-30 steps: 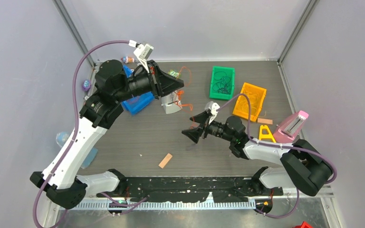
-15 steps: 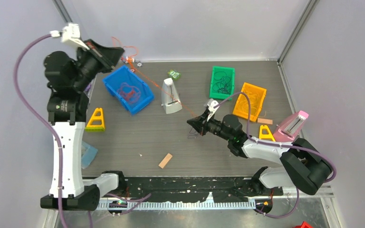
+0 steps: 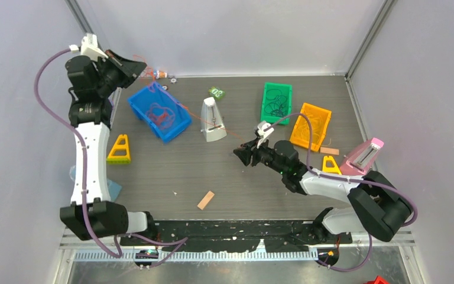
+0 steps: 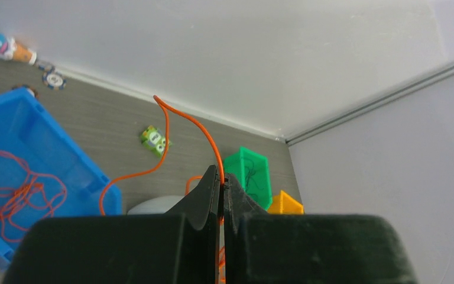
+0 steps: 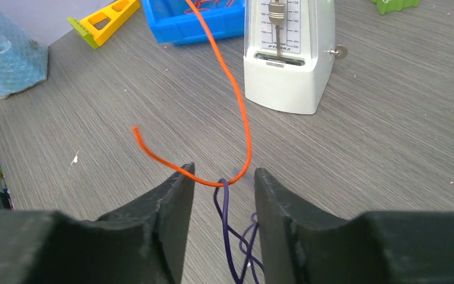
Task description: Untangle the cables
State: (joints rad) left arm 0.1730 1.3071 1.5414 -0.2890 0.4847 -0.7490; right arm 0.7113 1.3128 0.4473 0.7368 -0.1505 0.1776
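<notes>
Nearest me, my right end effector (image 5: 223, 177) sits low over the grey desk (image 5: 390, 148), its two black fingers parted with nothing clamped between them. A thin orange cable (image 5: 245, 118) dips into that gap and bends there like a hook, and its loose end sticks out past one finger. A thin dark purple cable (image 5: 225, 207) hangs in loops under the same gap and meets the orange one at the bend. Beyond that, the orange cable climbs away close by a white metronome (image 5: 288, 53) standing upright. It then runs on over a blue bin (image 3: 179, 131) that holds a loose coil of red cables (image 4: 18, 189). At the far left corner, my left end effector (image 4: 221, 183) hangs high above the desk, clamped shut on the orange cable, whose short tail arcs up beyond the fingertips. Along the back towards the right, a green bin (image 3: 275, 121) holds black cables (image 3: 276, 106), and an orange bin (image 3: 319, 121) sits just beside it
</notes>
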